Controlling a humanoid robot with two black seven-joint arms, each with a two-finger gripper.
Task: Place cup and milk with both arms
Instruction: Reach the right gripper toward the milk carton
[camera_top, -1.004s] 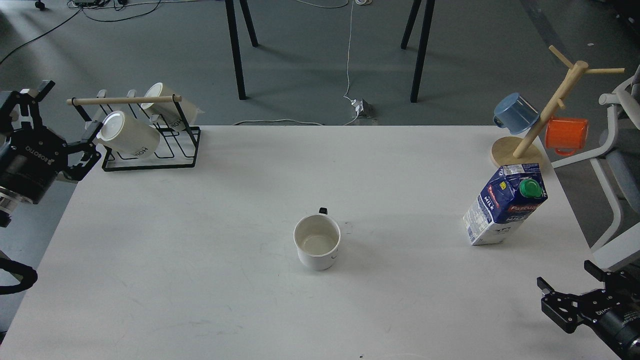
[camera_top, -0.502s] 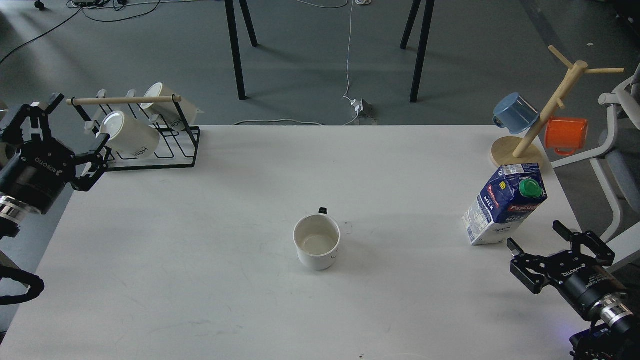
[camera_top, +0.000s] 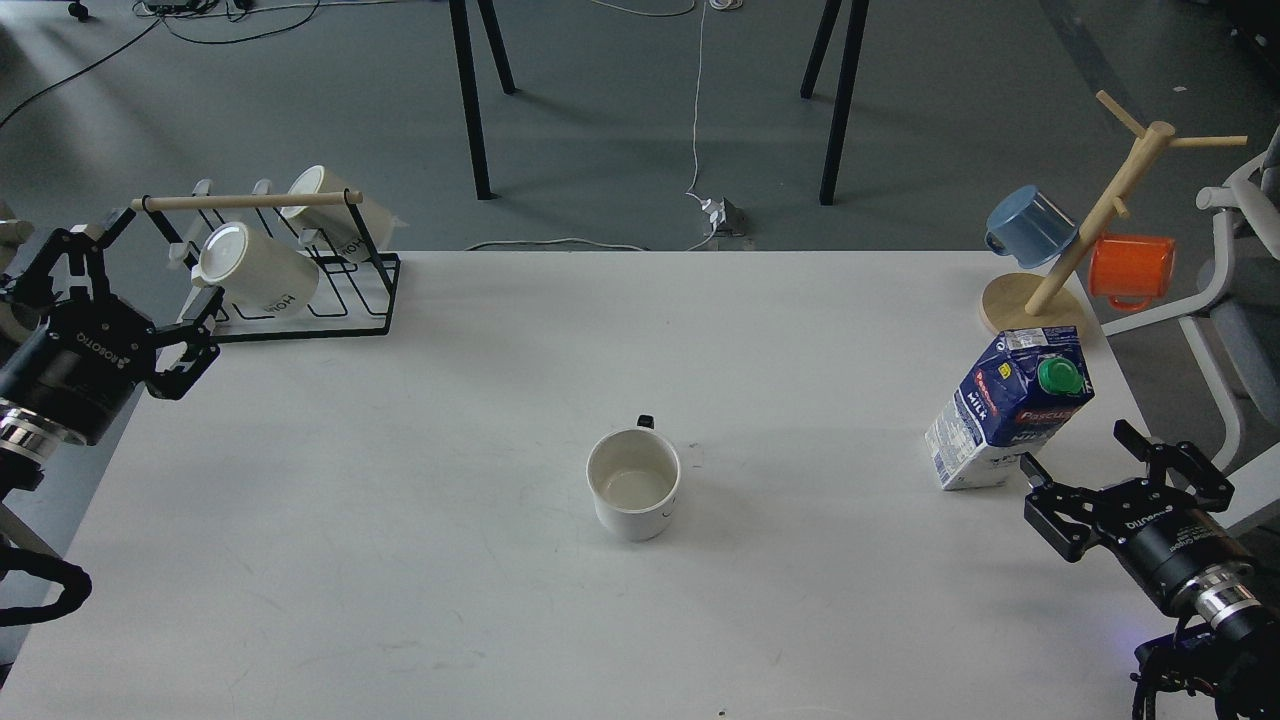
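Note:
The cup (camera_top: 634, 484) is a plain white mug standing upright near the middle of the white table (camera_top: 480, 400), mouth up, handle at its far side. The milk (camera_top: 1010, 410) is a blue and white carton with a green cap, upright at the right side. My left gripper (camera_top: 165, 280) is open and empty at the table's left edge, just in front of the black rack. My right gripper (camera_top: 1080, 455) is open and empty, a little below and right of the carton, not touching it.
A black wire rack (camera_top: 300, 290) with two cream mugs (camera_top: 255, 270) stands at the back left. A wooden mug tree (camera_top: 1090, 220) holds a blue mug (camera_top: 1030, 228) and an orange mug (camera_top: 1132, 270) at the back right. A white chair (camera_top: 1240, 300) is at the right.
My right gripper has risen from the lower right corner toward the carton. My left gripper has moved slightly right and lower near the rack. Cup and carton have not moved.

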